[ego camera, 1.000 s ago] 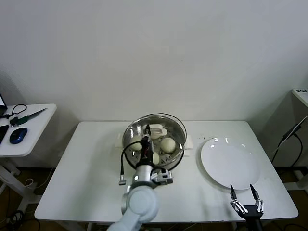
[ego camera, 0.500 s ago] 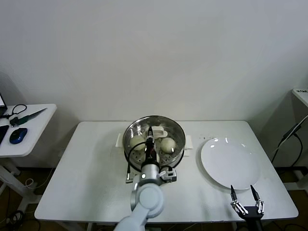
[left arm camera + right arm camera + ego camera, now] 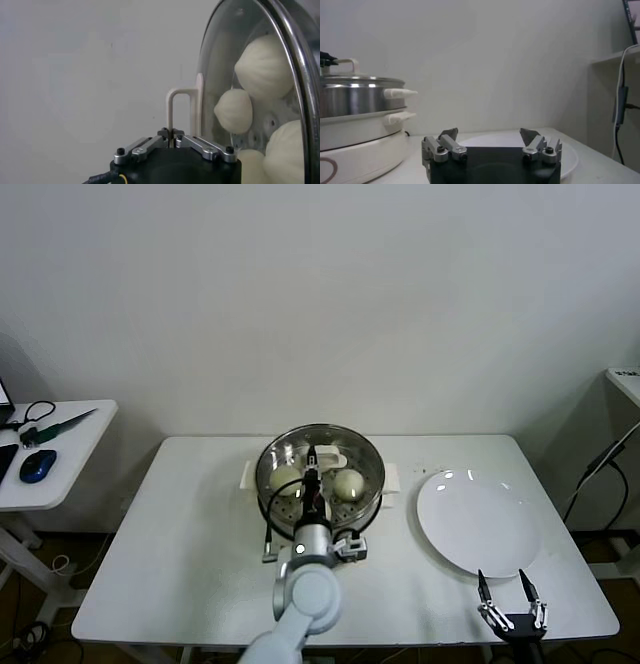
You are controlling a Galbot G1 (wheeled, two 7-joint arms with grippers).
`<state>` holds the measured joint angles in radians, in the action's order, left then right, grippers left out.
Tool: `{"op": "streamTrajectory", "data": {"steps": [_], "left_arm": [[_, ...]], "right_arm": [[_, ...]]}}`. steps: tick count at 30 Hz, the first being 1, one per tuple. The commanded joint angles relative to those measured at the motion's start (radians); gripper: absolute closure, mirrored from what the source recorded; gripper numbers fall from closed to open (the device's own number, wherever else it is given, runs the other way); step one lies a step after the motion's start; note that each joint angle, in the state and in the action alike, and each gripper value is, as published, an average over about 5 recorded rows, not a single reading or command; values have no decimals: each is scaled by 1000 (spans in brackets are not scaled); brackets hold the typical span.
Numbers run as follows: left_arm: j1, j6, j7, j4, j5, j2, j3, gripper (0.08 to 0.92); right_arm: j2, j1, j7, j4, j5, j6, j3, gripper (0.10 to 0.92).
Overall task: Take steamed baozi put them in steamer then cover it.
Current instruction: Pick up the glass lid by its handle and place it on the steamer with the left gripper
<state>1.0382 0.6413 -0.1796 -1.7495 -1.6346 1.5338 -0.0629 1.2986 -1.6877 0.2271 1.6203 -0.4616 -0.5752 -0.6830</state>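
The steamer (image 3: 374,474) stands at the back middle of the table, steel pot on a cream base (image 3: 355,145). A clear glass lid (image 3: 326,446) lies level on its rim. My left gripper (image 3: 311,456) is shut on the lid's white handle (image 3: 174,107), pinched between its fingertips (image 3: 171,134). Steamed baozi (image 3: 287,477) (image 3: 348,483) sit inside and show through the glass as cream buns (image 3: 263,65) (image 3: 234,110). My right gripper (image 3: 510,585) hangs open and holds nothing at the table's front right, near the plate's front edge (image 3: 490,134).
A flat white plate (image 3: 480,524) lies right of the steamer, with nothing on it. A side table (image 3: 55,449) at the far left carries a mouse and cables. A black cable (image 3: 268,519) runs from my left wrist beside the steamer's front.
My left arm carried the lid a little to the right and lowered it from a slightly offset position until it sits centred on the steamer. The right arm stayed still.
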Motion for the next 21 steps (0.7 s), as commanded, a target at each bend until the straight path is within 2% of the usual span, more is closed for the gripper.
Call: {"op": "streamTrajectory", "data": {"steps": [1, 14, 21], "left_arm": [[-1, 6, 12, 16, -8, 12, 2, 869], [2, -5, -17, 1, -16, -10, 9, 853], [3, 10, 0, -25, 22, -14, 2, 673]], "right_arm": [[1, 0, 3, 0, 3, 1, 2, 203], [2, -7, 10, 18, 10, 6, 2, 203], [2, -10, 19, 32, 13, 27, 2, 203]]}}
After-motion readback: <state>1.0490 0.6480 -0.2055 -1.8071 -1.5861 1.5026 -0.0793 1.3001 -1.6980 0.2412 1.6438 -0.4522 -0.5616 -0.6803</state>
